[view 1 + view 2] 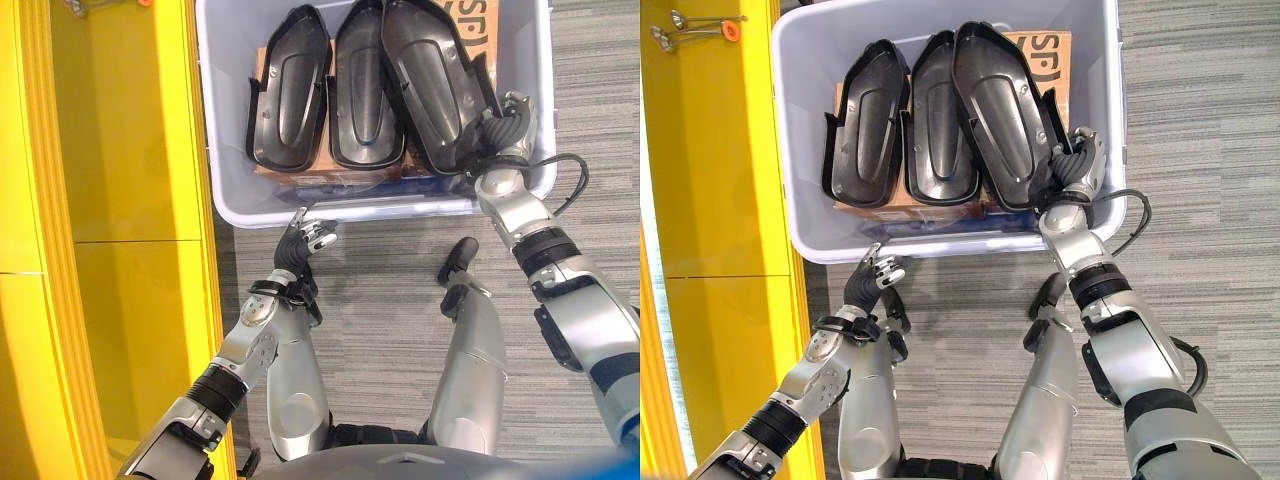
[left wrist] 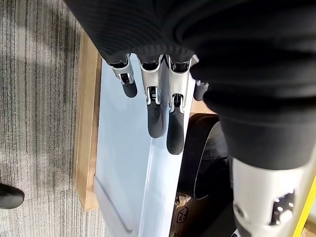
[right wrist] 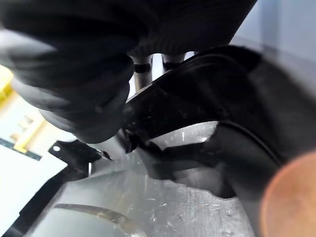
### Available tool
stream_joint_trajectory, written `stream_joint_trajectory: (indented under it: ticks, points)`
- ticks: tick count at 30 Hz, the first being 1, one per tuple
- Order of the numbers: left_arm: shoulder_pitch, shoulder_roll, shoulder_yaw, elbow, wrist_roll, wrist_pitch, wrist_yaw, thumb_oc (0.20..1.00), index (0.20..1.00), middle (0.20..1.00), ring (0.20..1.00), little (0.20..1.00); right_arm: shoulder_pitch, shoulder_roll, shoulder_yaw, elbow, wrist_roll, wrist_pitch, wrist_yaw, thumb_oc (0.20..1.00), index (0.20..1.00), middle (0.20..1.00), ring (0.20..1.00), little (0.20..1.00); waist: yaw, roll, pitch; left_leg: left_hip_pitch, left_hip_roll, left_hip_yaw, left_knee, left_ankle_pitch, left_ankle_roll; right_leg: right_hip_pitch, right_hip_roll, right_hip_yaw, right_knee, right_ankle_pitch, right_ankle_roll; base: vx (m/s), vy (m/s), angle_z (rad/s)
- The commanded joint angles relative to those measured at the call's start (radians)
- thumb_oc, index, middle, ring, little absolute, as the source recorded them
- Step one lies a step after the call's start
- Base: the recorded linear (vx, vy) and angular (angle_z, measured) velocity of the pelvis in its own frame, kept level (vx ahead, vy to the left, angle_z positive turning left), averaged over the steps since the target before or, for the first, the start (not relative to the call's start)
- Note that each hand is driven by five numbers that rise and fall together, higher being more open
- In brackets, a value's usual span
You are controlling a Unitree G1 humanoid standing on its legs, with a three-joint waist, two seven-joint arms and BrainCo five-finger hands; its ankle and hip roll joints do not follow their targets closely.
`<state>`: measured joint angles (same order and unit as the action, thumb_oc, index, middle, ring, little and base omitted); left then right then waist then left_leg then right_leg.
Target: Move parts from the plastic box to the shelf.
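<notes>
Parts (image 1: 365,85) of black moulded plastic, three long shells side by side, lie in a pale plastic box (image 1: 380,208) on a grey striped carpet (image 1: 400,300), resting on brown cardboard (image 1: 1045,45) whose far end is cut off at the top of the left eye view. Much of what lies under the shells is hidden, and the box's far wall runs out of view. The right hand (image 1: 1072,165) reaches into the box at its near right corner and meets the near end of the rightmost shell (image 1: 430,75); its dark ribbed cover masks the fingers there. In the right wrist view, the black shell's edge (image 3: 197,94) crosses just past the hand, with silver fingers showing only as short stubs behind it, so whether they have closed on the part cannot be told. The left hand (image 1: 310,240) hovers outside the box, just beside its near wall towards the left corner, holding nothing. In the left wrist view its fingers (image 2: 157,118) hang loosely extended over the pale rim, with a black shell partly visible past them. The yellow shelf (image 1: 110,200) stands along the box's left side, its panels running out of view at top and bottom. A small metal piece with an orange tip (image 1: 700,25) lies on it near the far end, too small to make out.
</notes>
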<state>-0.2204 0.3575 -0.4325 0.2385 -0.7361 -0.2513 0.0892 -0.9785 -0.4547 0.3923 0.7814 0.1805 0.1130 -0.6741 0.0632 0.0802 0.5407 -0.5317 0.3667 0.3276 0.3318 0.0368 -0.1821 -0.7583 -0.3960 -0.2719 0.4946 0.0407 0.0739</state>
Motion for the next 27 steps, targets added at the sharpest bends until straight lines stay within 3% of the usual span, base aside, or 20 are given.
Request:
stream_joint_trajectory:
  ticks: [1,7,8,14,18,27]
  points:
    - [0.002,0.008,-0.01,-0.024,-0.011,-0.041,-0.021,1.0,1.0,1.0,1.0,1.0,0.051,0.052,0.068,0.059,0.075,0.042,0.074,0.2,0.2,0.2,0.2,0.2,0.037,0.033,-0.021,-0.1,-0.02,0.016,0.04,-0.059,0.042,0.007,0.059,-0.031,0.096,-0.18,0.016,0.0,0.0,0.0]
    - [0.001,0.014,-0.009,-0.03,0.012,-0.078,-0.013,1.0,1.0,1.0,1.0,1.0,0.053,0.057,0.058,0.085,0.154,-0.016,0.079,0.2,0.2,0.2,0.2,0.2,0.04,0.032,-0.021,-0.082,-0.022,0.017,0.036,-0.059,0.044,0.024,0.058,-0.032,0.096,-0.183,0.013,0.0,0.0,0.0]
    - [0.003,0.024,-0.001,-0.052,0.023,-0.104,0.009,1.0,1.0,1.0,1.0,1.0,0.058,0.064,0.042,0.089,0.203,-0.063,0.071,0.2,0.2,0.2,0.2,0.2,0.042,0.031,-0.021,-0.06,-0.027,0.015,0.03,-0.059,0.045,0.043,0.06,-0.031,0.094,-0.184,0.013,0.0,0.0,0.0]
    - [-0.001,0.049,0.073,-0.14,0.079,-0.172,0.092,1.0,1.0,1.0,1.0,1.0,0.097,0.089,-0.04,0.085,0.335,-0.198,0.016,0.2,0.2,0.2,0.2,0.2,0.037,0.022,-0.021,0.055,-0.043,0.015,0.0,-0.07,0.055,0.142,0.066,-0.011,0.069,-0.189,0.019,0.01,0.003,0.0]
    - [-0.016,0.064,0.116,-0.217,0.063,-0.11,0.072,1.0,1.0,1.0,1.0,1.0,0.13,0.104,-0.116,0.075,0.357,-0.25,0.019,0.2,0.2,0.2,0.2,0.2,0.023,0.017,-0.021,0.161,-0.059,0.018,-0.03,-0.078,0.063,0.23,0.067,0.008,0.048,-0.191,0.027,0.03,0.034,-0.01]
    - [0.007,0.087,0.047,-0.262,-0.031,0.13,-0.12,1.0,1.0,1.0,1.0,1.0,0.178,0.11,-0.163,0.042,0.378,-0.22,0.041,0.2,0.2,0.2,0.2,0.2,0.005,0.01,-0.021,0.32,-0.072,0.044,-0.061,-0.089,0.075,0.39,0.055,-0.004,0.004,-0.184,0.029,0.01,0.019,-0.05]
